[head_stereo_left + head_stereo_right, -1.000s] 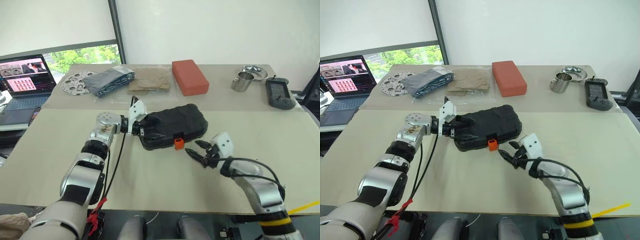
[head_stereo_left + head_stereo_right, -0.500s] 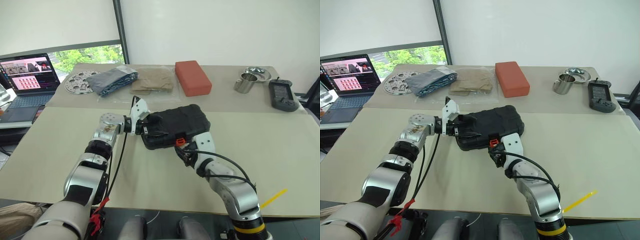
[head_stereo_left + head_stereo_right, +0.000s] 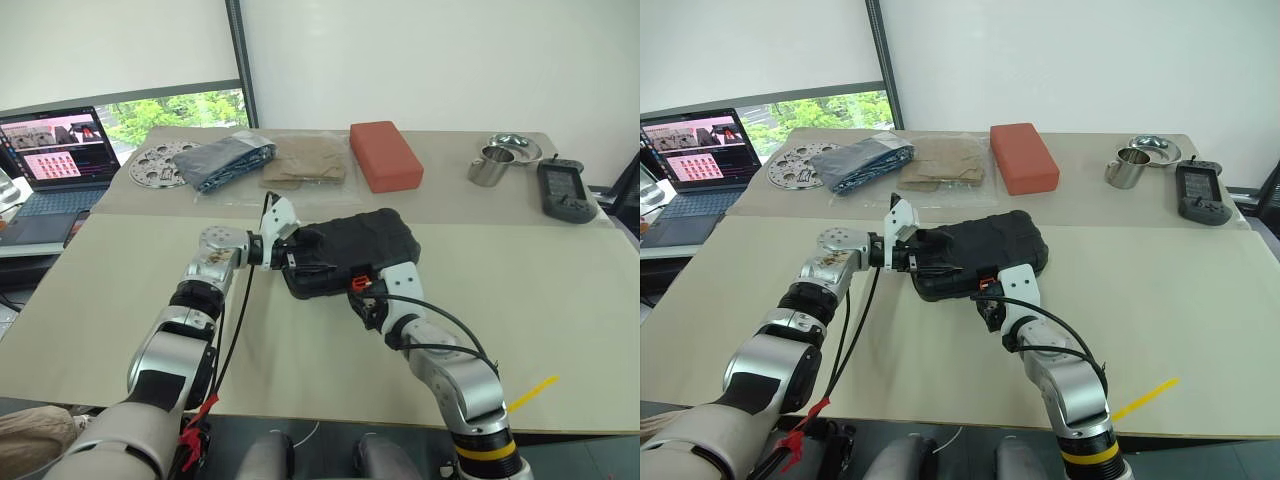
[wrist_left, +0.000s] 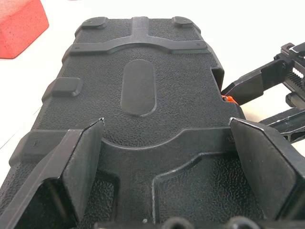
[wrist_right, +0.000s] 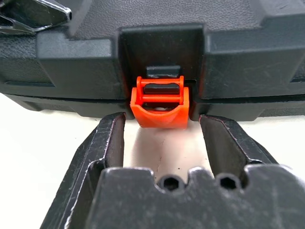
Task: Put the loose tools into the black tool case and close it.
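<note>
Beige tabletop (image 3: pixel 120 300) carries the shut black moulded-plastic tool case (image 3: pixel 350 245), left gripper (image 3: pixel 288 243) spread wide over its end, right gripper (image 5: pixel 162 138) parted around its orange latch (image 5: pixel 159 106), where a skewed push could slip off.

**What I cannot make out**

The black tool case (image 3: pixel 348 250) lies shut, so whatever is inside it is hidden from me. My left pincer (image 4: pixel 162 157) sits across its near end and covers that edge, and the frame cuts off the case's corners there. From my right pincer (image 5: pixel 162 131) the orange latch (image 5: pixel 160 104) shows, but whether it is snapped home I cannot tell. The laptop (image 3: pixel 55 160) at the worktop's far left is cropped by the frame, its screen too small to read.
</note>
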Action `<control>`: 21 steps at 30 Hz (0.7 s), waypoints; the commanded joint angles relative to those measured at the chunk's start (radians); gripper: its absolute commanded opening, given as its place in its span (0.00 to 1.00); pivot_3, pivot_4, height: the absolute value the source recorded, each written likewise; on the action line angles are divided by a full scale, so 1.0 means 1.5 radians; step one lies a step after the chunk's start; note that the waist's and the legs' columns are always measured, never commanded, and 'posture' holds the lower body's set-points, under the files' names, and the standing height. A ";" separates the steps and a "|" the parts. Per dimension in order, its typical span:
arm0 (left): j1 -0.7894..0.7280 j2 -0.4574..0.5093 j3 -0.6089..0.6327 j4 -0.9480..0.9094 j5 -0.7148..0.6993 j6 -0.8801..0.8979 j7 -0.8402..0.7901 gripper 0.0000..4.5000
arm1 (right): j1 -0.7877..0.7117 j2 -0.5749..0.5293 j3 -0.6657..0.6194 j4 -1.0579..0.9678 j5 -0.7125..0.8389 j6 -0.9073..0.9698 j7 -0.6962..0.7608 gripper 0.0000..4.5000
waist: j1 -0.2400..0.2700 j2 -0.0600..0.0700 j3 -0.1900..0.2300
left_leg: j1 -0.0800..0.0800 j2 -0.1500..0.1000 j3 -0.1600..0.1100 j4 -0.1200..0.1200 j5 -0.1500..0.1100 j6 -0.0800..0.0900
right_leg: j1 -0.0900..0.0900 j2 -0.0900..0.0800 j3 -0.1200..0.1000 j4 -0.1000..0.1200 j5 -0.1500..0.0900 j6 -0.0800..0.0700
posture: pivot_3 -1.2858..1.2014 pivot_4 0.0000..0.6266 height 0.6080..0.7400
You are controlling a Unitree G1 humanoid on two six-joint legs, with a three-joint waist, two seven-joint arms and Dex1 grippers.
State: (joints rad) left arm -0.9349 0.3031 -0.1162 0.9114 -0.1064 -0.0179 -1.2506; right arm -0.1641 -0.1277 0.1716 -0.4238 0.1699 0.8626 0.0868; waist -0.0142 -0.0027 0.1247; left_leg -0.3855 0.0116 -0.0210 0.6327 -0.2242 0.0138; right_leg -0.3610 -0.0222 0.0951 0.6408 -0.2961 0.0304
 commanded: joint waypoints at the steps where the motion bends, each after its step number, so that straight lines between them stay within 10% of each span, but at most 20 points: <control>1: 0.007 -0.011 -0.014 -0.005 0.013 0.005 -0.002 1.00 | -0.012 -0.003 0.002 -0.022 -0.012 -0.006 0.001 0.38 | 0.000 0.000 0.000 | 0.000 0.000 0.000 0.000 0.000 0.000 | 0.000 0.000 0.000 0.000 0.000 0.000 | 0.52 0.24 1.00; 21: 0.012 -0.022 -0.035 0.026 0.048 -0.028 0.014 1.00 | -0.004 -0.023 0.001 -0.093 -0.027 0.021 -0.001 0.27 | 0.002 0.000 0.000 | 0.000 -0.002 -0.002 0.000 0.000 0.000 | 0.002 -0.001 -0.001 -0.001 -0.001 0.002 | 0.52 0.24 1.00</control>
State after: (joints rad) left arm -0.9347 0.2859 -0.1206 0.9179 -0.0873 -0.0643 -1.2348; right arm -0.1406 -0.1662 0.1861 -0.5026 0.1394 0.9082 0.0902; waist -0.0108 -0.0026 0.1244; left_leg -0.3856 0.0088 -0.0243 0.6326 -0.2242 0.0138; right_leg -0.3578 -0.0237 0.0941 0.6388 -0.2983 0.0342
